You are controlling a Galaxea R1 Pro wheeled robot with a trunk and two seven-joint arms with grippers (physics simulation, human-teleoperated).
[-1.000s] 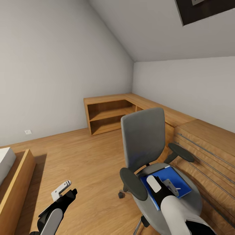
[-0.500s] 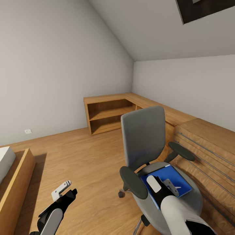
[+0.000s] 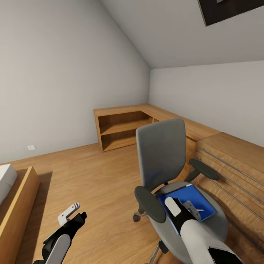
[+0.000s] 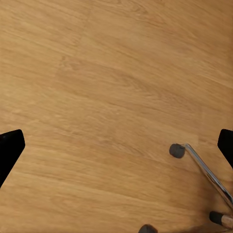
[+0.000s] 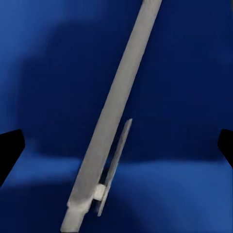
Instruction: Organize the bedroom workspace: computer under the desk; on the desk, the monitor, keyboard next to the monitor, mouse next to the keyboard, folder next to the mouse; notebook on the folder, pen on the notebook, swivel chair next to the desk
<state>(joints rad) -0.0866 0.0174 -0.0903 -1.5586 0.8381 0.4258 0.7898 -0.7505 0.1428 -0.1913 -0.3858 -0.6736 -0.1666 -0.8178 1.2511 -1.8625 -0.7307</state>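
Most of the task looks undone: the swivel chair (image 3: 172,176) stands by the wooden surface (image 3: 234,157), the blue folder (image 3: 198,200) on its seat under a pen (image 5: 114,116); right gripper (image 3: 187,209) open above them, left gripper (image 3: 71,216) open, empty.

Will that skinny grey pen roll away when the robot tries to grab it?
Probably not far: the pen has a side clip that should stop it rolling. It looks thin and light, so a nudge could skid it across the smooth blue folder. The right gripper needs a careful pinch.
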